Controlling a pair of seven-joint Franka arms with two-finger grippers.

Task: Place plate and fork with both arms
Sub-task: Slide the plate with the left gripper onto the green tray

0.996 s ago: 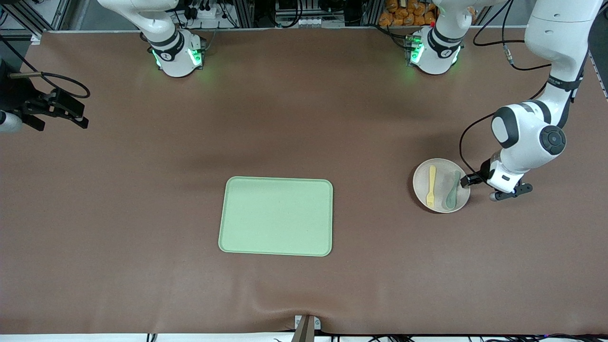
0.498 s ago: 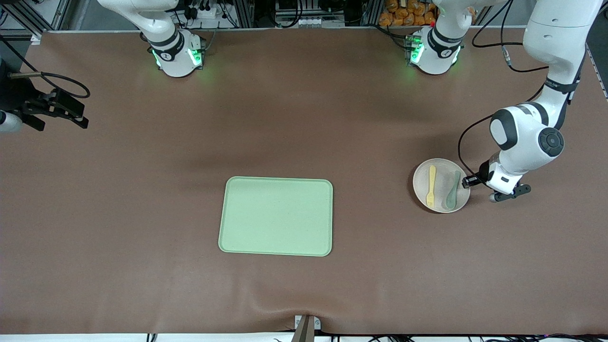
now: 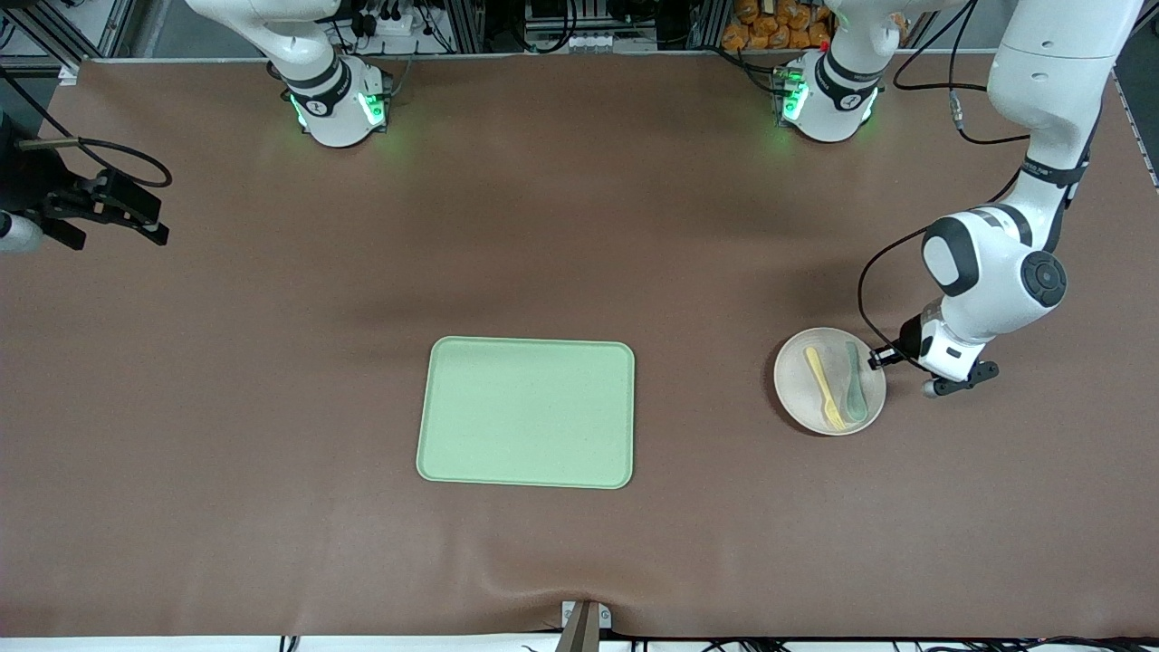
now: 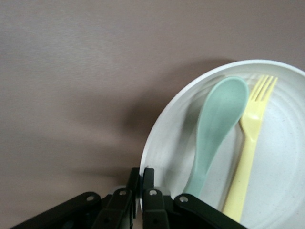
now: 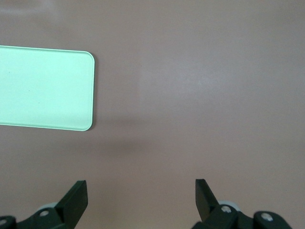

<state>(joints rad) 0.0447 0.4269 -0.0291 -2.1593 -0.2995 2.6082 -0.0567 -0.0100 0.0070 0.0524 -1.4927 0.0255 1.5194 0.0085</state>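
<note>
- We find the left gripper closed down on the rim of the plate, with one finger on the inner face of the rim and the other on the outer face.
- We see the left arm coming from its base, folded at the elbow, its wrist bent low toward the table at the edge of the plate that faces the left arm's end.
- Just past the gripped rim, inside the plate, we count one spoon, grey-green, its bowl pointing away from the fingers.
- Beside the spoon, one step farther from the gripper, we count one fork, pale yellow, with its tines pointing the same way as the spoon's bowl; the two utensils come closest near the bowl and tines.
- In the front view we cannot tell whether the plate is level, or how much of it touches the table.
- Well apart from the left gripper, toward the right arm's end, we count one tray, light green and rectangular, flat on the table.
- The right gripper hangs over bare table with its fingers spread wide and nothing between them; the right arm waits.
- We count two arms in all.
</note>
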